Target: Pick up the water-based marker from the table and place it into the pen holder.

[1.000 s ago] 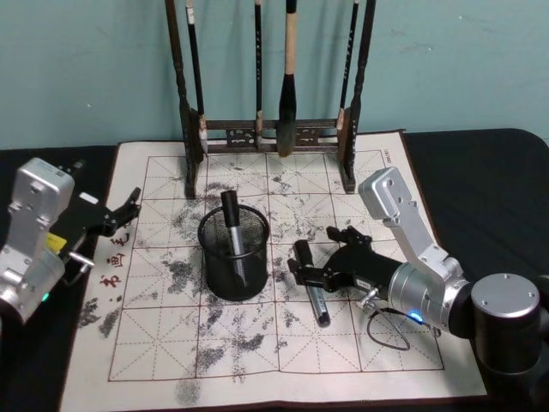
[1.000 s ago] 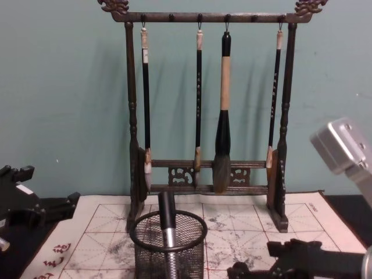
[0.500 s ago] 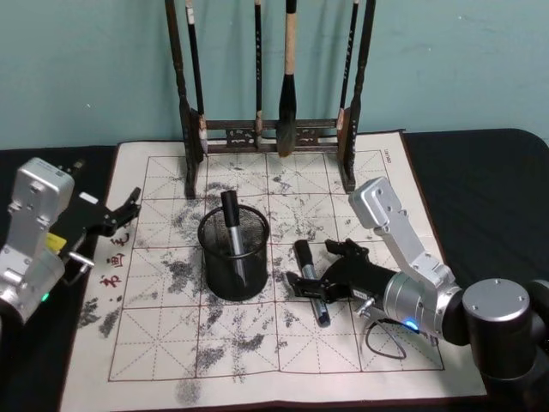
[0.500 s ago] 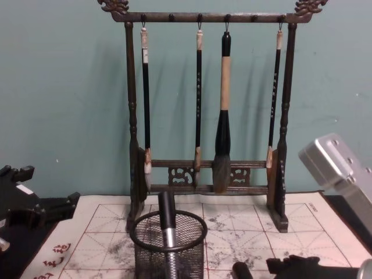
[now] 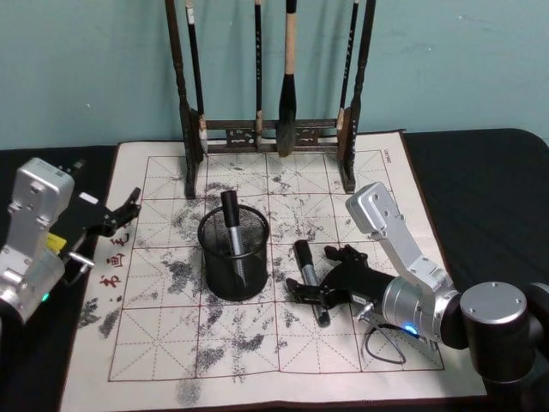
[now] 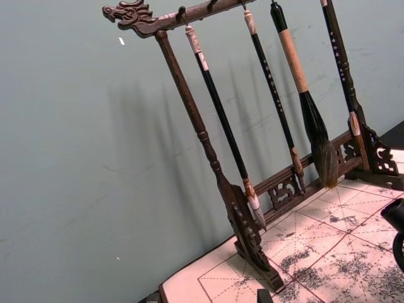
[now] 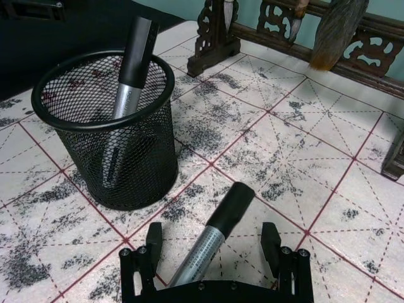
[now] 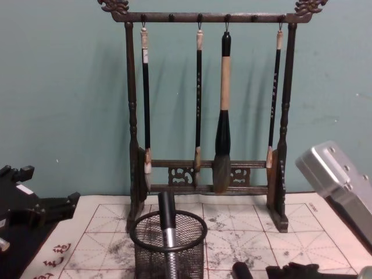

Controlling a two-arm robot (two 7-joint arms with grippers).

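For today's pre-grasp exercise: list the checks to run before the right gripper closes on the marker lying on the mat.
1. Right gripper open: ok.
2. Silver-barrelled, black-capped marker lies between its fingers: ok.
3. Marker gripped: not ok.
4. Small black wire-mesh pen holder upright: ok.
5. Room beside the second marker already inside it: ok.
6. Left gripper parked by cream red-gridded mat's left edge: ok.
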